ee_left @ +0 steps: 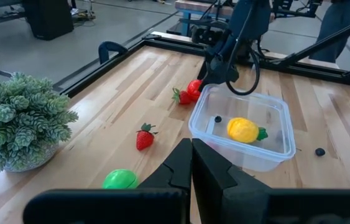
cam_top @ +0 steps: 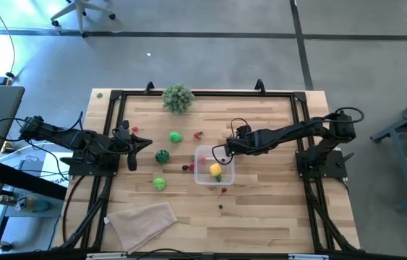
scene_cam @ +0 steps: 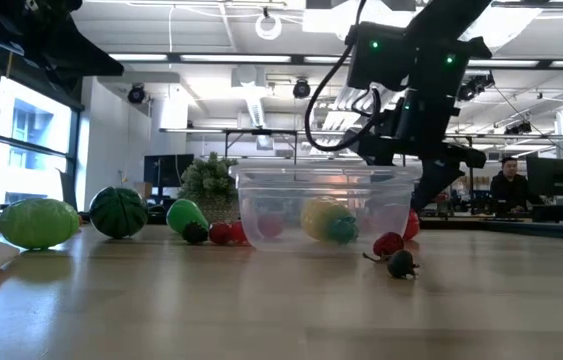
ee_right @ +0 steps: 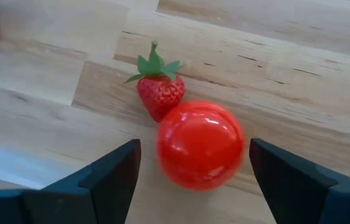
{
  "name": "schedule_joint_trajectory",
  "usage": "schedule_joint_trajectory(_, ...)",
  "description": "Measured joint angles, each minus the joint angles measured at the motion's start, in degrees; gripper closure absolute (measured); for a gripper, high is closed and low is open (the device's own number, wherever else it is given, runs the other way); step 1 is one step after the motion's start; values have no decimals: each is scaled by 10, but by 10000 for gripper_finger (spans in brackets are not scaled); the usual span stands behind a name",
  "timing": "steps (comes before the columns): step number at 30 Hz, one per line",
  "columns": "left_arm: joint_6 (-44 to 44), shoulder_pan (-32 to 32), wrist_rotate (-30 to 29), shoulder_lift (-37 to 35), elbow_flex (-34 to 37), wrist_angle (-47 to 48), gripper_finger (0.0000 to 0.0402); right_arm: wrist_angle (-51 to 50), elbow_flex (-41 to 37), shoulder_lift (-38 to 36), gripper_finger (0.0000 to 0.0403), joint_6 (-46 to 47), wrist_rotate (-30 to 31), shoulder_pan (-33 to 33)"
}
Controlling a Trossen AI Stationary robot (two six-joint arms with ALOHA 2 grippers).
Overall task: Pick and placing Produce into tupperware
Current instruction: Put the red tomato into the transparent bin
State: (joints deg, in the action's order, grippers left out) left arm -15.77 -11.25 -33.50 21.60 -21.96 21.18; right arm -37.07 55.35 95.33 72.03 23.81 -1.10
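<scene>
The tupperware (cam_top: 214, 166) sits mid-table, slightly right of centre, and there's a yellow lemon (cam_top: 215, 170) already inside it, plus a tiny dark berry (ee_left: 217, 119). My right pincer (ee_right: 193, 168) is hanging just past the tub's far-right corner, fingers spread wide, nothing in them, and right between them is a glossy red tomato (ee_right: 200, 145) with a strawberry (ee_right: 160, 93) touching its far side. Nice line-up! So by my reckoning I'm on the approach-and-grasp step for that tomato, not yet on it.

Next move, as I judge it: drop lower so the fingers straddle the tomato at its widest, close gently, lift clear of the rim, then swing the short way over the tub wall and release. Watch that strawberry, it's close enough to get nudged or pinched along. The tomato looks smooth and round, so it may squirt out if I squeeze off-centre.

My left pincer (ee_left: 191, 167) waits at the left side of the table, fingers pressed together, holding nothing.

Plenty left out there: a striped watermelon (cam_top: 162, 155), a green pear (cam_top: 176, 136), a pale green ball (cam_top: 159, 183) near the cloth (cam_top: 144, 220), another strawberry (ee_left: 144, 137) and some small berries (cam_top: 223, 191) near the tub
</scene>
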Motion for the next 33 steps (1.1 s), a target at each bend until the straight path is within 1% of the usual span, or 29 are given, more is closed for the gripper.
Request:
schedule_joint_trajectory(7, 0, 0, 0, 0, 0, 0, 401, -1, 0, 2, 109, 0, 17, 0)
schedule_joint_trajectory(14, 0, 0, 0, 0, 0, 0, 401, 2, 0, 23, 109, 0, 17, 0)
schedule_joint_trajectory(33, 0, 0, 0, 0, 0, 0, 401, 12, 0, 45, 110, 0, 12, 0)
